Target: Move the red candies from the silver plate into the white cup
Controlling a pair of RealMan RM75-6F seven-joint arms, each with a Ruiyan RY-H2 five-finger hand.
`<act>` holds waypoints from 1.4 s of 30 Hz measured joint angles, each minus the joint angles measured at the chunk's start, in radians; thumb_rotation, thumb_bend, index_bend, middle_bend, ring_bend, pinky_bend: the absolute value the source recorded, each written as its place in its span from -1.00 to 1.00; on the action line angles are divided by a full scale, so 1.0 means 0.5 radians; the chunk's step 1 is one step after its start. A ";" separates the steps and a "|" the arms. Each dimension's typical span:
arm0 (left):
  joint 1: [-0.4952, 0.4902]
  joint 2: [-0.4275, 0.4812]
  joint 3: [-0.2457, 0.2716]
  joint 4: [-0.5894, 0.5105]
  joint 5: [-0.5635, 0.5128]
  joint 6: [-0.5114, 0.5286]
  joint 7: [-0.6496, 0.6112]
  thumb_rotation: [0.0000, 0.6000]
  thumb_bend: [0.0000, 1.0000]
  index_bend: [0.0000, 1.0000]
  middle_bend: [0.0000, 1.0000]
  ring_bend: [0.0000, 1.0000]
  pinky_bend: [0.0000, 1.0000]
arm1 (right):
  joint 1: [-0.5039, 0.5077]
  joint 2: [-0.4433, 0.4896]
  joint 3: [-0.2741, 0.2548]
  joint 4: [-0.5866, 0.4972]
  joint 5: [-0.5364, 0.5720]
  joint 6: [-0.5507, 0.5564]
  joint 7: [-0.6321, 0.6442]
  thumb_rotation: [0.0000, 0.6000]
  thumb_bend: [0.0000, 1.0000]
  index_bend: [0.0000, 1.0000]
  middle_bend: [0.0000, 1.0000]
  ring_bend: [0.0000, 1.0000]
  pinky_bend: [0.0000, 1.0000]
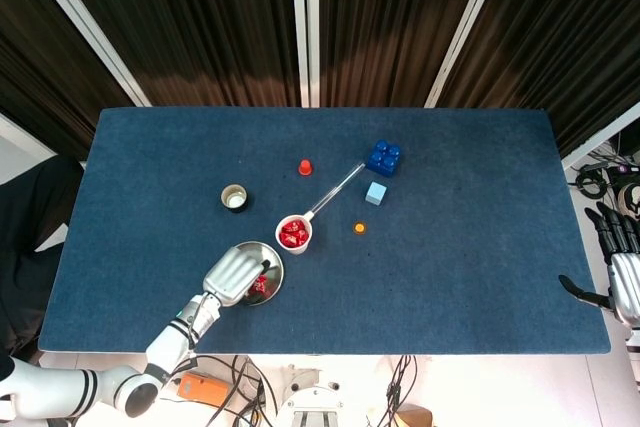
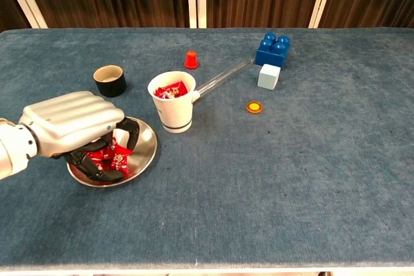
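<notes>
The silver plate (image 1: 273, 265) (image 2: 148, 141) lies near the table's front left, with red candies (image 2: 118, 154) (image 1: 261, 287) in it. My left hand (image 1: 232, 275) (image 2: 70, 123) is down over the plate, palm down. Its fingers (image 2: 128, 131) curl in around some of the candies, and much of the pile is hidden under it. The white cup (image 1: 294, 238) (image 2: 173, 113) stands upright just right of the plate and holds red candies (image 2: 171, 90). My right hand (image 1: 621, 269) hangs off the table's right edge, fingers apart and holding nothing; it shows only in the head view.
A small dark cup (image 1: 234, 196) (image 2: 110, 81) stands behind the plate. A clear tube (image 1: 335, 190) (image 2: 223, 77) runs from the white cup to a blue block (image 1: 383, 157) (image 2: 272, 49). A red cone (image 2: 191, 59), pale blue cube (image 2: 268, 75) and orange disc (image 2: 255, 106) lie nearby.
</notes>
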 measured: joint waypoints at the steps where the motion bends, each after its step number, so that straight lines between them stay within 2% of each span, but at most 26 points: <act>1: -0.001 0.001 -0.001 0.000 -0.008 -0.005 0.005 0.77 -0.59 -0.11 0.87 0.81 0.71 | 0.001 0.000 0.000 0.000 0.000 -0.001 -0.001 1.00 -0.34 -1.00 -0.93 -1.00 -1.00; 6: -0.007 0.001 -0.011 0.011 -0.029 -0.020 0.009 0.77 -0.50 -0.01 0.87 0.81 0.71 | 0.002 0.002 0.000 -0.004 0.001 -0.004 -0.006 1.00 -0.34 -1.00 -0.93 -1.00 -1.00; 16: -0.021 0.001 -0.030 0.071 -0.024 -0.057 -0.061 0.76 -0.13 0.23 0.87 0.81 0.71 | 0.005 0.000 -0.002 -0.012 0.005 -0.012 -0.018 1.00 -0.34 -1.00 -0.93 -1.00 -0.99; 26: -0.021 0.070 -0.074 -0.010 0.038 -0.045 -0.247 0.77 -0.11 0.26 0.87 0.81 0.71 | 0.008 -0.003 -0.001 -0.014 0.005 -0.013 -0.019 1.00 -0.34 -1.00 -0.93 -1.00 -0.99; 29: -0.020 0.124 -0.116 -0.080 0.085 -0.019 -0.358 0.77 -0.13 0.26 0.87 0.81 0.71 | 0.006 -0.002 -0.001 -0.012 0.006 -0.008 -0.017 1.00 -0.34 -1.00 -0.93 -1.00 -0.99; 35: -0.063 0.230 -0.281 -0.220 0.139 0.030 -0.464 0.72 -0.17 0.26 0.87 0.81 0.71 | 0.003 -0.006 -0.002 -0.001 0.007 -0.006 -0.006 1.00 -0.34 -1.00 -0.93 -1.00 -0.99; 42: -0.237 0.217 -0.495 -0.218 -0.063 -0.116 -0.545 0.69 -0.18 0.25 0.87 0.81 0.71 | -0.001 -0.011 -0.002 0.014 0.019 -0.009 0.008 1.00 -0.34 -1.00 -0.93 -1.00 -0.99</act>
